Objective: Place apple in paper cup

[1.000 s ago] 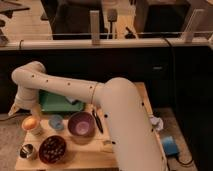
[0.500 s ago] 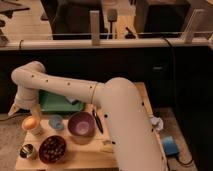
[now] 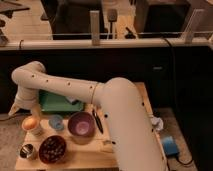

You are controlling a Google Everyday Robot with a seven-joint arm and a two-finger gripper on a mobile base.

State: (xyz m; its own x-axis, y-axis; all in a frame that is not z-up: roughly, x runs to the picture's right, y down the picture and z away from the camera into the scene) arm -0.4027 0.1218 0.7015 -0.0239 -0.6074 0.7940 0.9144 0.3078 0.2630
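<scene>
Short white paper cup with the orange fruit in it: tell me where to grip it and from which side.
Grip the short white paper cup around its side wall below the rolled rim, coming from the table's front-left edge. The small round orange-yellow apple fills its mouth, ruling out a top grasp, and the small light-blue cup crowds its right. The end effector hangs just above-left.

The wooden desk (image 3: 82, 156) carries a row of dishes along its left half. At the far left stands the paper cup (image 3: 32, 128) with the apple (image 3: 30, 122) sitting in its mouth. Just beside it is a small blue cup (image 3: 56, 122), then a purple bowl (image 3: 81, 124). Nearer the front edge sit a metal cup (image 3: 27, 151) and a dark bowl (image 3: 52, 149). A green tray (image 3: 57, 102) lies at the back. The claw (image 3: 19, 106) hangs just above the paper cup.
</scene>
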